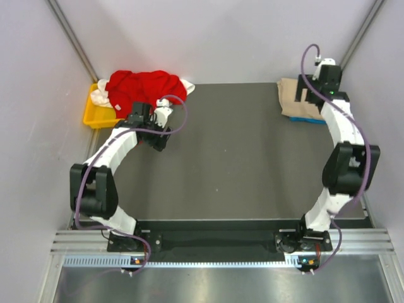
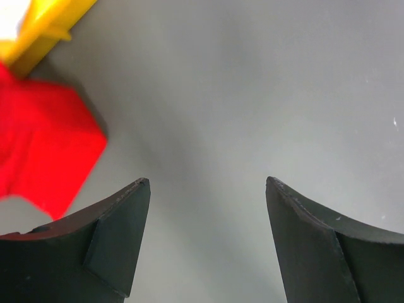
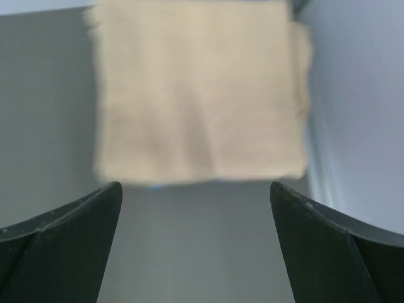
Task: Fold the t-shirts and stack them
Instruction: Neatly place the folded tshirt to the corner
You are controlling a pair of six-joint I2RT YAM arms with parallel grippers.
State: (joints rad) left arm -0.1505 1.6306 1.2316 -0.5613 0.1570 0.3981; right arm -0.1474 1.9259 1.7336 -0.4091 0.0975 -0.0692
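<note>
Up at the table's [image 1: 233,158] far left corner we saw the red t-shirt [image 1: 142,88] heaped in a crumpled mound partly over the yellow tray [image 1: 95,117], a white t-shirt [image 1: 99,96] peeking out beneath it. Our left gripper [image 2: 207,184] hung just beside it, fingers spread wide with nothing between them. At the far right the beige t-shirt [image 3: 199,95] lay folded flat in a neat rectangle atop the blue t-shirt [image 1: 307,119], which showed only a thin edge, and our right gripper [image 3: 194,186] hovered near it, likewise spread and empty.

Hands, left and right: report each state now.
Left hand: open, empty, beside the crumpled red cloth t-shirt.
Right hand: open, empty, facing the folded beige cloth t-shirt.
</note>
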